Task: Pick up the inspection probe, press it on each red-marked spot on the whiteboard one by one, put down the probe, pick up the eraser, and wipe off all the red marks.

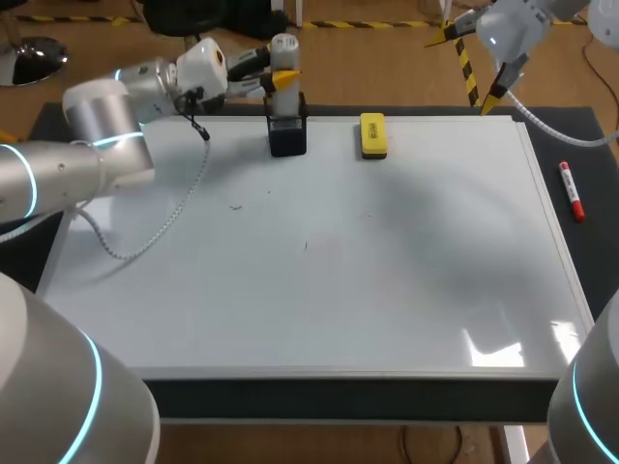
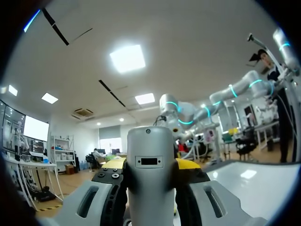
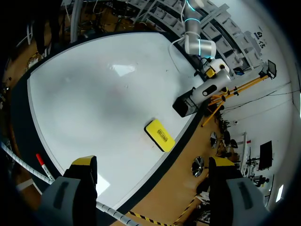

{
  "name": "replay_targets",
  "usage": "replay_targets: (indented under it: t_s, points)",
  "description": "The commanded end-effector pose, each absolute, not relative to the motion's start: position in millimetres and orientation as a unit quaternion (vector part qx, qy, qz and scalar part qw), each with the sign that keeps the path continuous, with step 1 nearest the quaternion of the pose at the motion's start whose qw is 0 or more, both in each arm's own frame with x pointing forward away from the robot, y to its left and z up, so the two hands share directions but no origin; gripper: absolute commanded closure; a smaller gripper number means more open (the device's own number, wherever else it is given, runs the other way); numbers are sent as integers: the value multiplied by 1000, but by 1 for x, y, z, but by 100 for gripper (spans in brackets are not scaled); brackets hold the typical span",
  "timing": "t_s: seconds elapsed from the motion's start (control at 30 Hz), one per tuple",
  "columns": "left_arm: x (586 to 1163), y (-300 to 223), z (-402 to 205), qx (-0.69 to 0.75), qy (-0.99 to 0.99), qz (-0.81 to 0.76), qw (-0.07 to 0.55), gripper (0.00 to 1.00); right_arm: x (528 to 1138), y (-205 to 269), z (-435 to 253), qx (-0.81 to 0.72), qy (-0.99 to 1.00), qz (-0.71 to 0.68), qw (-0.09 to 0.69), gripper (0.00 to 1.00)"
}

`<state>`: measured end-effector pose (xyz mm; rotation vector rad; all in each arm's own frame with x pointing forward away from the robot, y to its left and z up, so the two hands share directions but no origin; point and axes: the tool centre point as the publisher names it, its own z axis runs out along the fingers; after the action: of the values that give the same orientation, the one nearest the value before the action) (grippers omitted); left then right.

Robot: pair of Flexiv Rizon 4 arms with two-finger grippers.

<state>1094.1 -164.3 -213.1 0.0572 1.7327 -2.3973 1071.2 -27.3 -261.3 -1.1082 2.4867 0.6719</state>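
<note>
Head view shows the inspection probe (image 1: 283, 53) upright atop the black holder (image 1: 287, 137), with the yellow eraser (image 1: 372, 135) just beside that holder. The left wrist view hides the holder and shows the left gripper (image 2: 151, 165) clamping the probe. The right gripper (image 3: 153, 165) is spread wide, well apart from the holder.

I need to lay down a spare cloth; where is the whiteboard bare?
The white whiteboard is bare from the yellow block eraser to its near edge. Crowded: the far edge, where the left gripper grips the grey cylindrical inspection probe in its black stand.
</note>
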Motion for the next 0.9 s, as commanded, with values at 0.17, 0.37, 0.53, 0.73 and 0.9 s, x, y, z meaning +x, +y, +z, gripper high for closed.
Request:
replay_targets:
  t_s: [0.17,0.37,0.53,0.73,0.9]
  points:
    - [1095,-165,-223,18,575,-813,93,100,1072,-27,-261,-391,875,234,166,0]
    - [1093,-165,-232,11,571,-815,95,100,1072,-27,-261,-391,875,234,166,0]
    - [1095,-164,-238,8,568,-817,97,100,1072,-27,-261,-391,875,234,166,0]
    - [1097,-164,-245,7,565,-819,98,100,1072,-27,-261,-391,875,234,166,0]
    - [1097,-165,-250,5,565,-820,96,100,1072,-27,-261,-391,875,234,166,0]
